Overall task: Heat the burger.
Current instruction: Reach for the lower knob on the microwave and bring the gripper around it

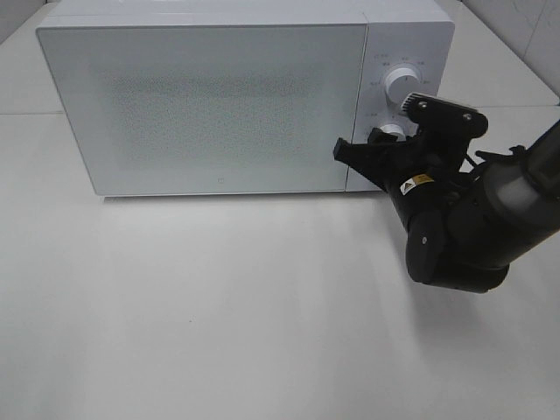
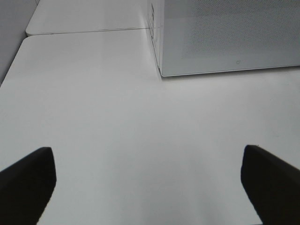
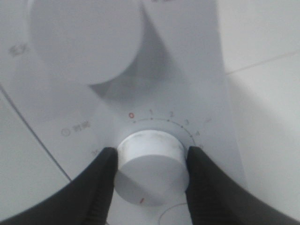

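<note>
One white microwave stands on the table with its door shut. The burger is seen in no view; it is judged to lie behind that door, though this cannot be confirmed. The control panel is reached by the right arm, the nearer one. The left gripper is held wide open and empty over bare table, well apart from the panel. The lower knob is clamped by the right gripper, one finger pressed to each side. The knob's axis points straight out of the panel, in line with the wrist, so a roll of the wrist is judged to be called for. Its small red mark lies at the bottom of the knob's face, away from the zero of the scale.
</note>
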You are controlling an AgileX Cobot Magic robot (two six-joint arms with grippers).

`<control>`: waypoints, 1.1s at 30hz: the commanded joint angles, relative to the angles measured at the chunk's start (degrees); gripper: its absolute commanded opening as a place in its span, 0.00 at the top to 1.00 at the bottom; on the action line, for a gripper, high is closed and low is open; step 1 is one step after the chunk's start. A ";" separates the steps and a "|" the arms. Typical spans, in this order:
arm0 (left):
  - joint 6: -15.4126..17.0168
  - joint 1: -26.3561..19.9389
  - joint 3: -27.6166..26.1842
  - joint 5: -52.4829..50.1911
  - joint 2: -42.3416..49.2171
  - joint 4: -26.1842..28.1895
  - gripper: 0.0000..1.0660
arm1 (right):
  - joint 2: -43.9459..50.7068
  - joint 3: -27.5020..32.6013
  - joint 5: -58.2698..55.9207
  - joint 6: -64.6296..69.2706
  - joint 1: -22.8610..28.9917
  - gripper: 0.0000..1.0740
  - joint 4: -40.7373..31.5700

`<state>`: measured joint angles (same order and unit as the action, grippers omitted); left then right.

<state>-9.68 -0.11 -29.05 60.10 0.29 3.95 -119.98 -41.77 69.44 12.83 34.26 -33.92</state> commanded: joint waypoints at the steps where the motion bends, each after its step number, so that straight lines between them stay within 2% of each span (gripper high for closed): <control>1: 0.29 -0.06 0.06 -0.06 1.15 0.11 0.02 | 0.17 -1.49 0.86 24.69 -0.23 0.86 2.81; 2: 0.29 -0.06 0.06 -0.06 1.15 0.11 0.02 | 0.17 -1.49 0.86 24.69 -0.23 0.86 2.81; 3: 0.29 -0.06 0.06 -0.06 1.15 0.11 0.02 | 0.17 -1.49 -0.57 38.27 -0.23 0.85 3.50; 4: 0.29 -0.06 0.06 -0.06 1.15 0.11 0.02 | 0.17 -1.49 -1.09 44.12 -0.23 0.84 3.78; 5: 0.29 -0.06 0.06 -0.06 1.15 0.11 0.02 | 0.17 -1.49 -1.09 44.12 -0.23 0.84 3.78; 6: 0.29 -0.06 0.06 -0.06 1.15 0.11 0.02 | 0.17 -1.49 -1.89 51.91 -0.23 0.84 3.78; 16: 0.29 -0.06 0.06 -0.06 1.15 0.11 0.02 | 0.17 -1.49 1.09 71.79 -0.23 0.82 3.55; 18: 0.29 -0.06 0.06 -0.06 1.15 0.11 0.02 | 0.17 -1.49 0.92 80.62 -0.23 0.82 3.61; 21: 0.29 -0.06 0.06 -0.06 1.15 0.11 0.02 | 0.17 -1.49 0.74 85.20 -0.23 0.82 3.78; 33: 0.29 -0.06 0.06 -0.06 1.15 0.11 0.02 | 0.17 -1.49 0.57 84.86 -0.23 0.78 3.78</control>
<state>-9.68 -0.11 -29.05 60.10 0.29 3.95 -119.98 -41.71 70.13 96.72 34.32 -33.75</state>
